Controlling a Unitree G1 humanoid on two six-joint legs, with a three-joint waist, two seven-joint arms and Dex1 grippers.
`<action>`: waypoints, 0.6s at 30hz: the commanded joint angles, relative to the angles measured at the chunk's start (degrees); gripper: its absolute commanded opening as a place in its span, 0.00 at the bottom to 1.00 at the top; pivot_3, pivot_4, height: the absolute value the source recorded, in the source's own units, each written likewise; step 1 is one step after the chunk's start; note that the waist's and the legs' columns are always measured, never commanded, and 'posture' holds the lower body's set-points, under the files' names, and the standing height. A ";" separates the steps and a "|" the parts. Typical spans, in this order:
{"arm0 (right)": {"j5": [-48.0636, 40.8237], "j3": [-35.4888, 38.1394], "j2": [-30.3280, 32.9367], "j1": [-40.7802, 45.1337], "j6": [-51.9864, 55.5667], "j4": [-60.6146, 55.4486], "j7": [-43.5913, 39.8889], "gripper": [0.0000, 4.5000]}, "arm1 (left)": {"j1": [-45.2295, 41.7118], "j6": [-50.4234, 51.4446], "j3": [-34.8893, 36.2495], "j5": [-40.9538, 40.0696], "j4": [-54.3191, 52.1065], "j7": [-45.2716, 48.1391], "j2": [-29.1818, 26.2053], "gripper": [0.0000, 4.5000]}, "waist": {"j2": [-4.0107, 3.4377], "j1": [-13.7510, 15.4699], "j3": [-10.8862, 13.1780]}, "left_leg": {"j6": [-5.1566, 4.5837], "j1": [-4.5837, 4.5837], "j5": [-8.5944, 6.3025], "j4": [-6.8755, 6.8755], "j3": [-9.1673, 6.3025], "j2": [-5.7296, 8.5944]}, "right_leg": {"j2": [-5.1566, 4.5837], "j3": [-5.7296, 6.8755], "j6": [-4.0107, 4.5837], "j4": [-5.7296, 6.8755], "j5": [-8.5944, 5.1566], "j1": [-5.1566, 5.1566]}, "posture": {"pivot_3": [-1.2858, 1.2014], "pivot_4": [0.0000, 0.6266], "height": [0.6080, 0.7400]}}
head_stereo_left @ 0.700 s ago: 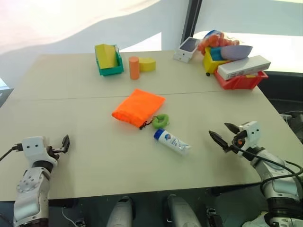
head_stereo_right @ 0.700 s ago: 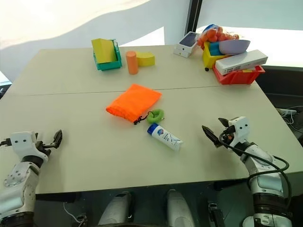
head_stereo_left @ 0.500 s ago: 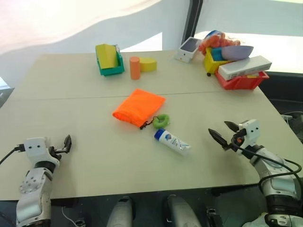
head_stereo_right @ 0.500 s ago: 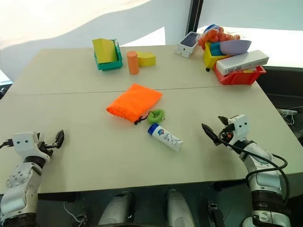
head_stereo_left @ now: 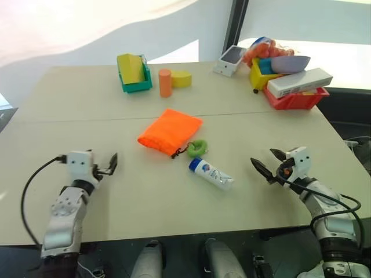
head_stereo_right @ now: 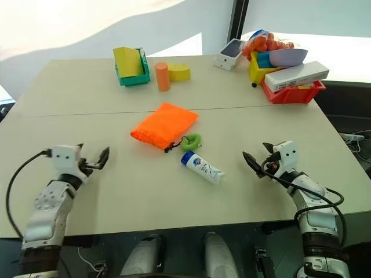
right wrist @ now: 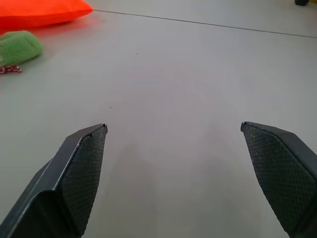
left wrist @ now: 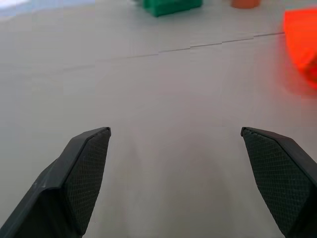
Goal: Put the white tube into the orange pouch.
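The white tube (head_stereo_left: 210, 174), blue cap and blue print, lies flat near the table's middle front. Just behind it to the left, the orange pouch (head_stereo_left: 170, 131) lies flat, its dark cord ending in a green ring (head_stereo_left: 197, 147) close to the tube's cap. My left gripper (head_stereo_left: 110, 165) hovers open low over the table, left of the pouch and tube, nothing between its fingers. The left wrist view catches the pouch's edge (left wrist: 302, 44). My right gripper (head_stereo_left: 264, 159) stands open to the tube's right, pointing toward it; its wrist view shows the pouch (right wrist: 39, 12) and ring (right wrist: 17, 47).
At the back stand a green bin (head_stereo_left: 134, 72) with a yellow block, an orange cylinder (head_stereo_left: 165, 83) and a yellow piece (head_stereo_left: 181, 79). Back right holds a red tray (head_stereo_left: 295, 95) with a long white box (head_stereo_left: 298, 81), a yellow bin and a purple bowl.
My left arm has swung rightward, inward over the table, bringing its gripper nearer the pouch. The right gripper has shifted slightly toward the tube. Both stay open.
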State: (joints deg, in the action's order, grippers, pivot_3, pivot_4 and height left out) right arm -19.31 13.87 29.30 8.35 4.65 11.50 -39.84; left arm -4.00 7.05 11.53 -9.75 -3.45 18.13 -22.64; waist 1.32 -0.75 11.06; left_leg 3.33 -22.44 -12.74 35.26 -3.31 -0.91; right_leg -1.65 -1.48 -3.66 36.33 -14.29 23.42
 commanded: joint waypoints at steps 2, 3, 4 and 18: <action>-0.56 0.52 -0.39 0.37 -0.92 -3.16 0.58 1.00 | -4.59 -5.58 -5.17 4.94 1.66 3.27 -2.23 1.00 | -0.01 0.00 0.00 | 0.00 0.00 0.00 0.00 0.00 0.00 | 0.00 0.00 -0.01 0.00 0.01 0.00 | 0.52 0.24 1.00; -0.58 0.54 -0.48 0.20 -0.99 -3.36 0.68 1.00 | -5.67 -6.61 -6.31 6.06 2.93 3.87 -2.71 1.00 | -0.01 -0.06 0.00 | 0.00 0.00 0.00 -0.01 0.00 0.00 | 0.00 0.00 -0.01 0.00 0.01 0.00 | 0.52 0.24 1.00; -0.61 0.60 -0.56 -0.01 -1.09 -3.53 0.75 1.00 | -6.73 -7.59 -7.24 7.14 4.31 4.27 -3.14 1.00 | -0.03 -0.08 0.00 | 0.00 0.00 0.00 -0.01 0.00 -0.01 | 0.02 0.00 -0.02 0.00 0.01 0.00 | 0.52 0.24 1.00; -2.59 -0.69 0.41 -3.33 0.74 -12.56 -2.59 1.00 | -20.50 -17.75 -12.90 12.79 23.76 7.39 -3.74 0.95 | -0.04 -0.06 0.00 | -0.01 0.01 0.00 -0.02 -0.03 -0.01 | 0.06 0.01 -0.26 0.02 0.14 0.00 | 0.52 0.24 1.00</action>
State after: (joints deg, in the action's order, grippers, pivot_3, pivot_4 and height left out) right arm -20.28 13.17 28.73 5.42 5.13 3.09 -40.92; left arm -23.36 -8.45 -1.30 3.20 19.72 24.68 -25.95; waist 1.28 -0.81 11.05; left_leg 3.32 -22.43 -12.74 35.23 -3.34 -0.92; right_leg -1.60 -1.47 -3.94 36.35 -14.16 23.42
